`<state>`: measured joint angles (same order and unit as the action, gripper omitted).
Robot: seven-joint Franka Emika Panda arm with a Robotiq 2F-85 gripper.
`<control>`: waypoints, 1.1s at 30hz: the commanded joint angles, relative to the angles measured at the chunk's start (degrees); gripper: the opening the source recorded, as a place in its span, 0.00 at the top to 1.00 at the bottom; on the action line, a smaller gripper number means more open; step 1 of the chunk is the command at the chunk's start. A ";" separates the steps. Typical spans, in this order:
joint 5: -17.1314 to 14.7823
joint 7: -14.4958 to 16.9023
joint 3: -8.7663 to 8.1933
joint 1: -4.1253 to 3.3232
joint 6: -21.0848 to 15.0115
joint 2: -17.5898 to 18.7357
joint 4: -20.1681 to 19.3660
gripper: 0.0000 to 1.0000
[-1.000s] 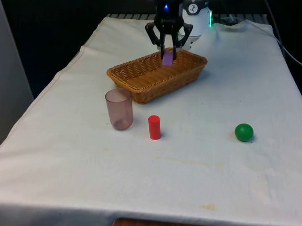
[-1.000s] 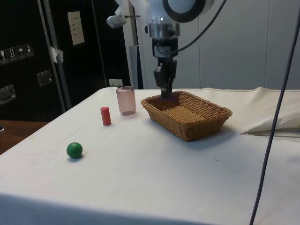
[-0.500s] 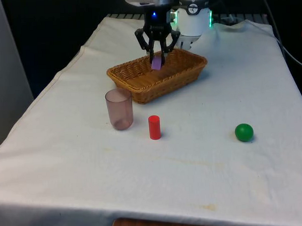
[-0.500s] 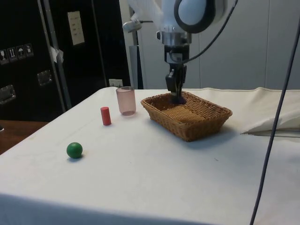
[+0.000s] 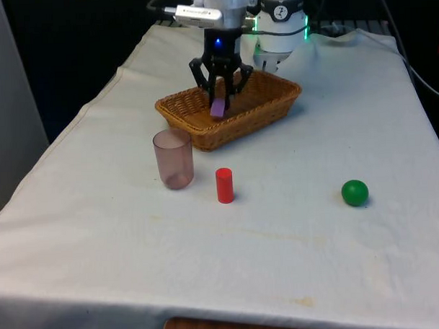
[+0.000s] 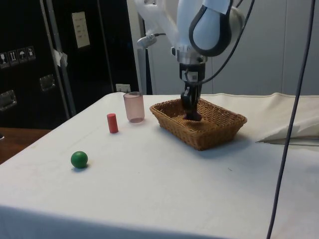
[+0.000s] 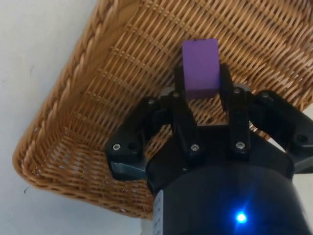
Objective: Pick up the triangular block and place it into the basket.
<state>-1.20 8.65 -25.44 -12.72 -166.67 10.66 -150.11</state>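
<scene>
My black gripper (image 5: 218, 107) is shut on a purple block (image 5: 217, 107), holding it low inside the wicker basket (image 5: 275, 108). From the wrist, the purple block (image 7: 200, 67) sits clamped between the two fingers (image 7: 226, 85) above the woven floor of the basket (image 7: 88, 117). In the side view the gripper (image 6: 192, 115) reaches down into the basket (image 6: 209, 137), near its middle, and the block is dark and hard to make out there.
A translucent pink cup (image 5: 173, 159) stands just in front of the basket. A red cylinder (image 5: 224, 185) is beside the cup, and a green ball (image 5: 355, 192) lies toward the front view's right. Black cables hang at the front view's right.
The gripper has moved with the purple block toward the front view's left and down, from above the basket's far rim to low inside it.
</scene>
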 commanded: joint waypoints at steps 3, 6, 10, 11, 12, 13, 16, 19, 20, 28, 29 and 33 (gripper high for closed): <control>-0.57 0.40 0.00 0.00 -0.40 0.46 0.00 0.56; -3.61 2.81 1.66 0.92 -1.09 -0.63 -0.80 0.42; -4.18 3.32 1.66 0.92 -1.15 -0.52 -0.80 0.21; -4.18 3.32 1.66 0.92 -1.15 -0.46 -0.80 0.16; -4.24 3.32 1.72 0.92 -1.20 -0.46 -0.80 0.07; -2.18 1.83 0.06 0.00 -0.86 0.86 -0.06 0.03; -4.24 3.32 1.72 0.97 -1.26 -0.40 -0.80 0.00; -3.55 2.86 1.15 0.63 -1.09 -0.23 -0.63 0.00; -3.32 2.69 0.92 0.52 -1.09 -0.23 -0.57 0.00; -1.72 1.43 -0.17 -0.46 -0.34 -1.83 -0.40 0.00; -1.60 1.32 -0.23 -0.52 -0.11 -2.29 -0.40 0.00; -1.09 1.09 -0.34 -0.52 0.80 -4.07 -0.40 0.00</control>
<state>-3.32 10.49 -25.27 -13.06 -166.16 6.82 -150.57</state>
